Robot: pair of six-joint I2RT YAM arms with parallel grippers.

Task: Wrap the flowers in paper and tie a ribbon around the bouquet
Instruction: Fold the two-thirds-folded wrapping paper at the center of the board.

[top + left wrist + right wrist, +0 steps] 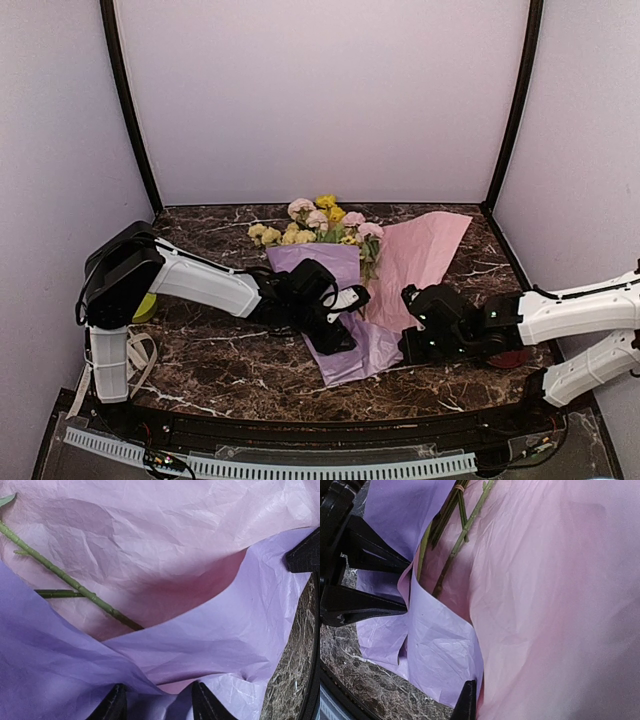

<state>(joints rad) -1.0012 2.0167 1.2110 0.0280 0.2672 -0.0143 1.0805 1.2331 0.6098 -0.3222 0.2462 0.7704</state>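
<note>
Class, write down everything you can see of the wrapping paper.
The paper is a thin, crinkled sheet, lilac on one face, pink on the other, lying on the marble table. Its left flap is folded over the green stems; the right half lies spread open. The left gripper straddles the flap's edge.

No legible text, labels, brands, numbers or signs in any view, top or either wrist.
</note>
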